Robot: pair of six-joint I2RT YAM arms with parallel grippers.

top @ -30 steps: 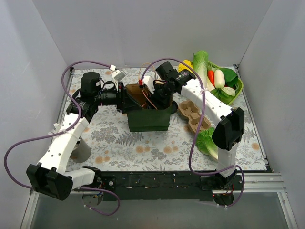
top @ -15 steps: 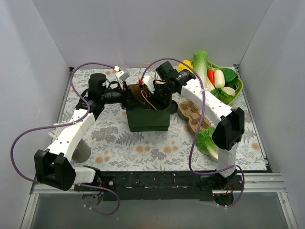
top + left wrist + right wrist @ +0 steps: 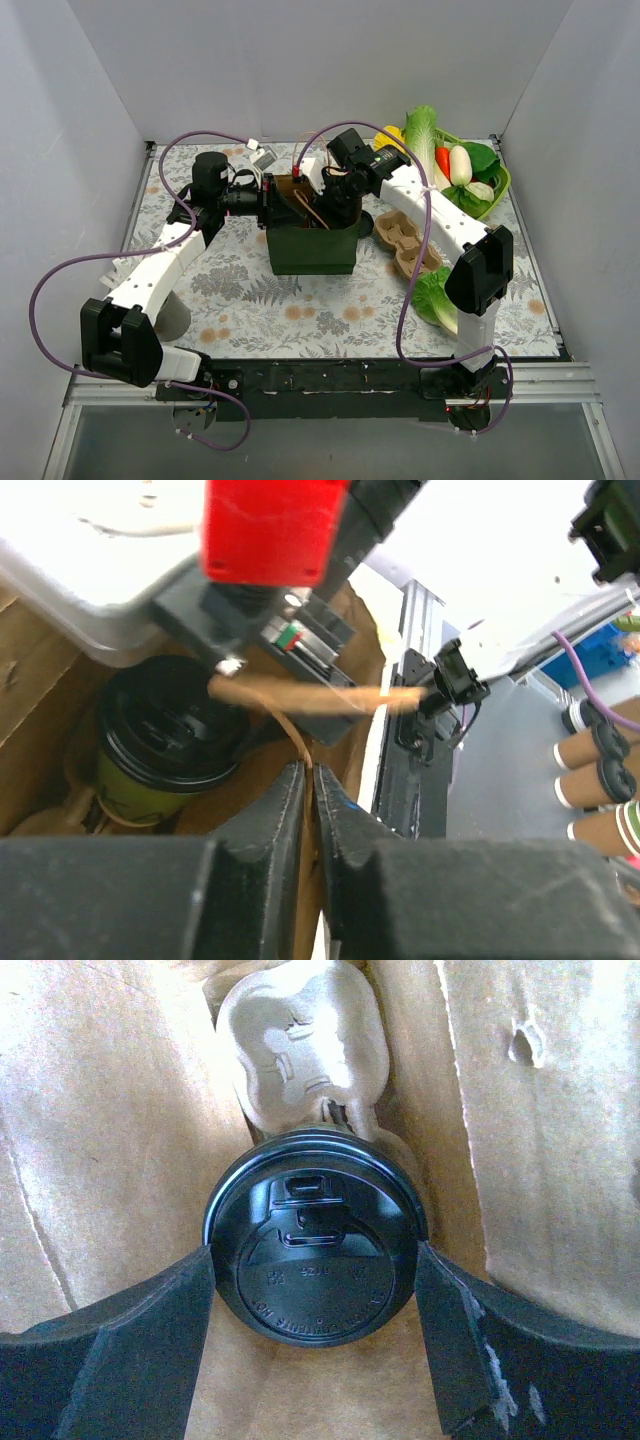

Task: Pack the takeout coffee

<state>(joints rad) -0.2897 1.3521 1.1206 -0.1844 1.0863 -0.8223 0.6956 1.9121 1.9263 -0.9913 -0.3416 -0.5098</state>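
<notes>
Down inside the paper bag point(image 3: 312, 255), the coffee cup point(image 3: 150, 770) stands upright with its black lid point(image 3: 315, 1270) on. Its green lower part sits in a pulp tray point(image 3: 300, 1035) that lies on the bag's floor. The right wrist view shows the tray's other hollow just beyond the cup.

The right tool point(image 3: 312, 1258) reaches into the bag from its right rear side. Its two fingers point(image 3: 140, 1350) are spread about as wide as the lid and meet the lid's rim on either side, so it has the cup by the lid. The left tool point(image 3: 310, 780) comes at the bag's top rim from the left. Its fingers are pinched almost together on one of the bag's thin brown paper handles. This flat brown paper handle point(image 3: 310, 695) arches across the bag's opening between the two tools.

The bag is dark green outside and brown inside, and it stands upright near the middle of the flowered worktop point(image 3: 300, 315). Just right of the bag lies another pulp tray point(image 3: 405, 240), hollows up. Farther right and to the rear of the bag is a green basket point(image 3: 503, 185) of vegetables. A leafy green point(image 3: 435, 295) lies to the bag's front right. A grey cup point(image 3: 172, 315) stands well to the bag's front left, partly hidden by the left arm.
</notes>
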